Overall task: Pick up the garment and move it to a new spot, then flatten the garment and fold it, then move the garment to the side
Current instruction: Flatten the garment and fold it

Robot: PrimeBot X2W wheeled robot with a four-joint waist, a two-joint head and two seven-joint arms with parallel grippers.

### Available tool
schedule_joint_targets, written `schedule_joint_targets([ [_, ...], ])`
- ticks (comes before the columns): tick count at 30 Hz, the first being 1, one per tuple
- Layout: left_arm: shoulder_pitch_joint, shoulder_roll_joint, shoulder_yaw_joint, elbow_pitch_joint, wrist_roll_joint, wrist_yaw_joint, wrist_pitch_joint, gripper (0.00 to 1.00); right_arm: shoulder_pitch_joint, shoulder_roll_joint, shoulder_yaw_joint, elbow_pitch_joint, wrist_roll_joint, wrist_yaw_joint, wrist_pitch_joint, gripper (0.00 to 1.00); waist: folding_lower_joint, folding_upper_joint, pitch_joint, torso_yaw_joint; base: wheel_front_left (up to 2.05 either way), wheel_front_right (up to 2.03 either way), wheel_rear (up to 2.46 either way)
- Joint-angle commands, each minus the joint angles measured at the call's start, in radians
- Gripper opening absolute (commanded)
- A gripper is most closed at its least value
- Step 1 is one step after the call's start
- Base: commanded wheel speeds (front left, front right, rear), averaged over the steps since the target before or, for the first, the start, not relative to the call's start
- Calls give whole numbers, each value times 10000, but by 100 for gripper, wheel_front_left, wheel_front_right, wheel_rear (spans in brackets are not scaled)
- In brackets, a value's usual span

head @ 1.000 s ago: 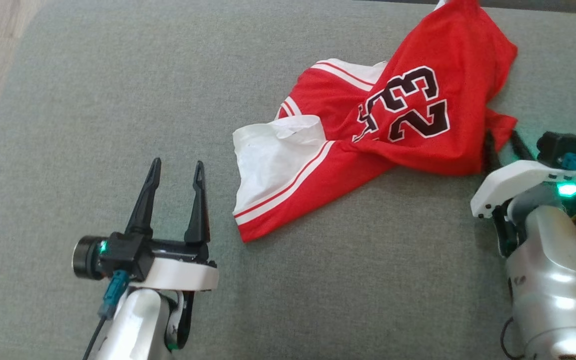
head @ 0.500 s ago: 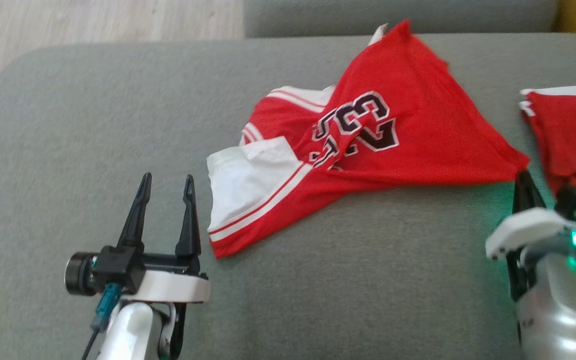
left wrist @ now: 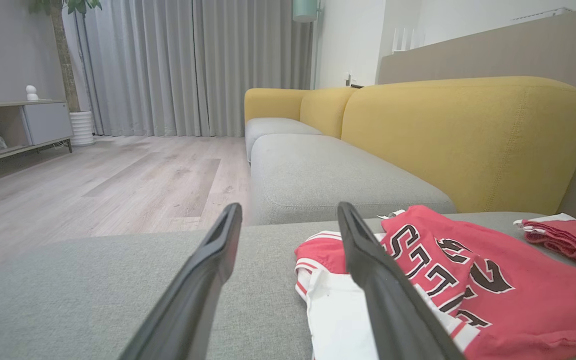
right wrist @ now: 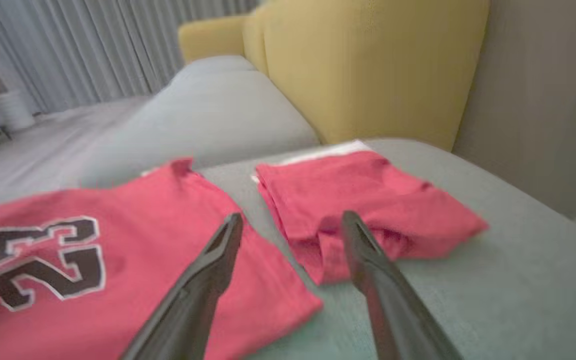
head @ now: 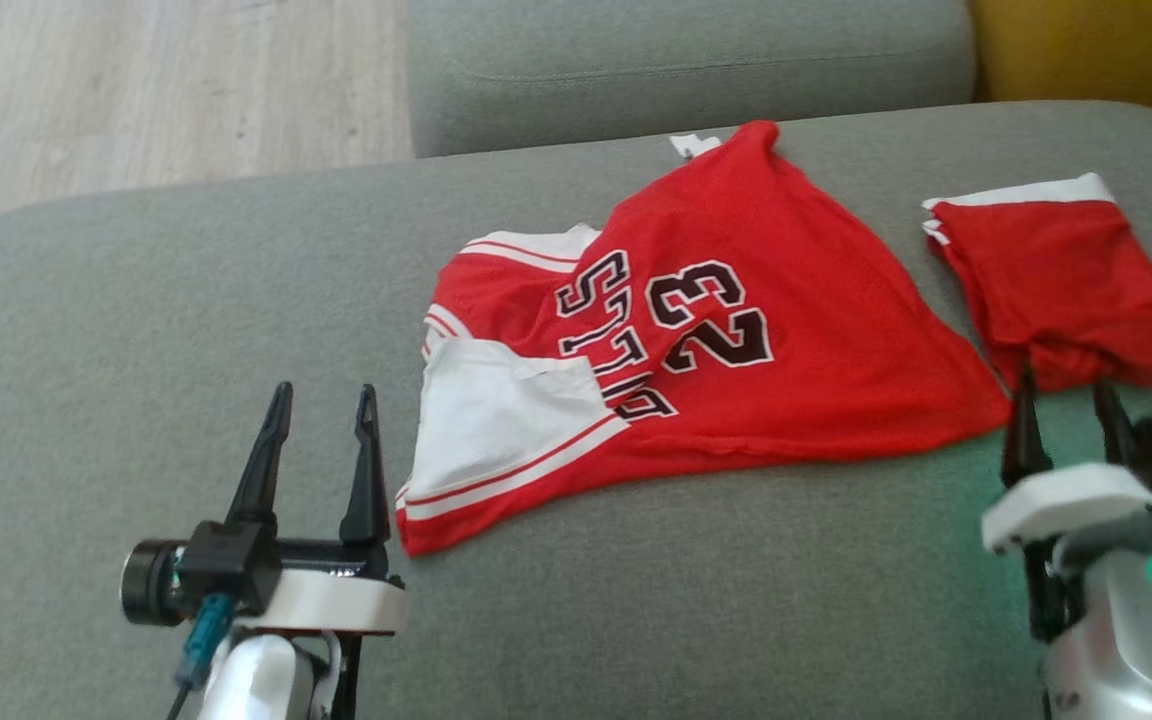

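The red basketball jersey with white trim and a black 23 [head: 816, 330] lies rumpled on the grey fabric sofa seat [head: 186, 300], one hem corner flipped to show its white lining. The left hand [head: 324, 392] stands just beside that flipped corner, fingers wide apart and empty. The right hand [head: 1063, 385] stands just beside the jersey's opposite corner, also spread and holding nothing, with a folded red garment [head: 1066, 290] near the jersey on that side.

Flattening looks like the step in hand. Each hand should pinch its nearest corner low, one layer only, then draw outward evenly so the twist across the lettering opens.

Neck and armholes are buried in folds, the lettering is partly creased away, and the right wrist view is blurred.
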Motion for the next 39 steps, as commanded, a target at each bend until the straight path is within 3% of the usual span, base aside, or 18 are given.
schedule_joint_targets([
  [1, -291, 30, 412, -315, 56, -46, -51, 100, -81, -41, 759, -990, 407, -9, -132, 100, 1, -1, -38, -176, 0, 0, 0],
  [9, -397, 26, 492, -93, 16, -160, -51, 100, 1725, -41, 2329, -3764, 1978, -9, -135, 100, 1, -1, 194, -791, 0, 0, 0],
  [17, -910, 284, 206, 785, 181, -595, 50, 100, 2174, -41, 2867, -4444, 2293, -9, -136, 100, 1, -1, 418, -1349, 0, 0, 0],
  [23, -1818, 792, -676, 1553, 364, -1243, 1330, 100, 2180, -41, 2868, -4600, 2369, -9, -137, 100, 1, -1, 596, -1451, 0, 0, 0],
  [24, -2418, 1223, -1268, 1777, 336, -1414, 2232, 100, 2156, -41, 2867, -4633, 2391, -9, -137, 100, 1, -1, 684, -1443, 0, 0, 0],
  [26, -3115, 1706, -1988, 1799, 44, -1462, 2949, 100, 2103, -41, 2939, -4644, 2417, -9, -137, 100, 1, -1, 774, -1454, 0, 0, 0],
  [33, -5639, 4079, -5625, 1278, -2865, -1473, 5438, 100, 1848, -41, 3357, -4576, 2665, -9, -137, 100, 1, -1, 1003, -1754, 0, 0, 0],
  [39, -7175, 5622, -8239, 815, -4740, -1475, 6643, 100, 1742, -41, 3536, -4492, 2926, -9, -137, 100, 1, -1, 1154, -2125, 0, 0, 0],
])
